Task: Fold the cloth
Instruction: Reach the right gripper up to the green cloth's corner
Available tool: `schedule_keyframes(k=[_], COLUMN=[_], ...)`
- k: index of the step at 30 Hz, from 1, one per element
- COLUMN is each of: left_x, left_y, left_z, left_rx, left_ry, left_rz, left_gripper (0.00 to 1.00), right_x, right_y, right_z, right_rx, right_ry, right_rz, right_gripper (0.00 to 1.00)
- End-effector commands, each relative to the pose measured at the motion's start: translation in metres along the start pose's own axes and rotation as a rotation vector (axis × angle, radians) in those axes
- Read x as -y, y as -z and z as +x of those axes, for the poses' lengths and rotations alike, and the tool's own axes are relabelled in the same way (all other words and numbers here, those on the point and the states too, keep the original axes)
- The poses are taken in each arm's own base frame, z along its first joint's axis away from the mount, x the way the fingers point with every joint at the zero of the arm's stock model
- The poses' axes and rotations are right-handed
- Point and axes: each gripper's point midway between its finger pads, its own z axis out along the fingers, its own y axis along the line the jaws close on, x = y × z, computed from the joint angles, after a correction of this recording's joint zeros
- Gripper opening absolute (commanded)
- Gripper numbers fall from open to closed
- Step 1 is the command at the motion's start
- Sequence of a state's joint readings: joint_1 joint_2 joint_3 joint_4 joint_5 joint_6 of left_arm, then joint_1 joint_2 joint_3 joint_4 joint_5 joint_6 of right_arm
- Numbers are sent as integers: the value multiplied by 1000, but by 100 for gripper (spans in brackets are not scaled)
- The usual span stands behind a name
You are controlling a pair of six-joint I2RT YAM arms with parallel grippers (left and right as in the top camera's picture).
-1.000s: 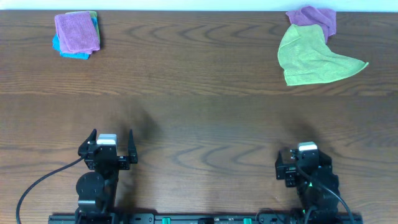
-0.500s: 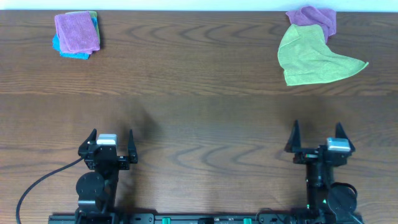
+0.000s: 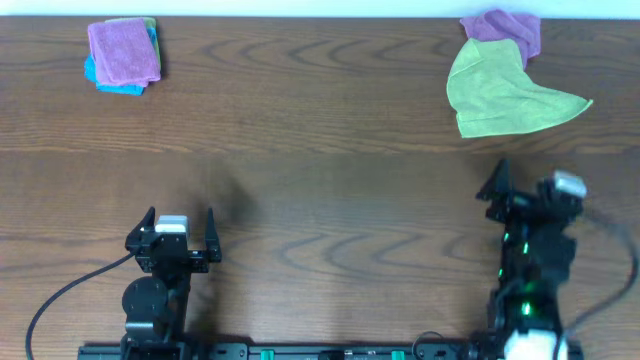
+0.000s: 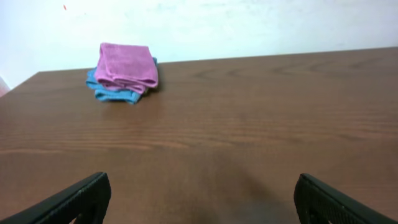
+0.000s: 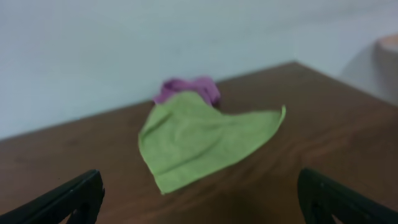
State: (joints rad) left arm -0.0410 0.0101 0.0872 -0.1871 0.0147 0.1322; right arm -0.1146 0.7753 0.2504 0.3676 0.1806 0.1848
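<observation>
The right claw (image 3: 527, 192) is standing wide open with nothing between its fingers, and in the right wrist view (image 5: 202, 202) both dark fingers (image 5: 68, 198) are framing the lower corners with bare wood between them. Compared with the earlier overhead pictures, this claw is sitting farther up the surface (image 3: 320, 170) and farther to the right. A second ago it was tucked low near the arm's base. Half a second ago it was already spread, but closer to the near edge. It is now also turning, so that only one finger is showing clearly from above.

The cloth (image 3: 500, 95) is lying ahead of the right claw, well apart from it and a little to its left. It is crumpled flat, with one corner trailing out to the right. In the wrist view the cloth (image 5: 199, 140) is showing straight ahead between the fingers. It is not shifting from where it lay in the earlier pictures. Its far edge is touching a loose purple cloth (image 3: 505, 28) beyond it.

The left claw (image 3: 180, 220) is also standing open and empty, staying where it was a second ago. Far ahead of it and to its left, a folded purple cloth (image 4: 127, 63) is resting on a blue cloth (image 4: 112, 93).
</observation>
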Motion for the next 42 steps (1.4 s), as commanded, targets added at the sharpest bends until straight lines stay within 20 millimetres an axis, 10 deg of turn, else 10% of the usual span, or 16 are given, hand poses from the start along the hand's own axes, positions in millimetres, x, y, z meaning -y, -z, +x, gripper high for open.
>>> schedule_keyframes(k=[1, 12, 18, 30, 35, 42], left_x=[-3, -3, -3, -3, -3, -3], left_y=[-3, -3, -3, -3, -3, -3], left_z=[16, 16, 16, 16, 16, 16], left_rx=[-36, -36, -36, -36, -36, -36], left_ry=[-12, -12, -12, -11, -12, -11], left_rz=[-18, -18, -18, -18, -18, -18], left_gripper=[96, 95, 95, 95, 95, 95], right_x=[-9, -25, -13, -34, 29, 98], right_y=[-31, -178, -224, -218, -225, -240], right_z=[-13, -21, 20, 52, 64, 62], right_rx=[-53, -217, -386, -536, -532, -527], right_ry=[-40, -60, -70, -142, -192, -340], right_rz=[-51, -132, -82, -277, 81, 100], right_gripper=[99, 99, 99, 99, 98, 93])
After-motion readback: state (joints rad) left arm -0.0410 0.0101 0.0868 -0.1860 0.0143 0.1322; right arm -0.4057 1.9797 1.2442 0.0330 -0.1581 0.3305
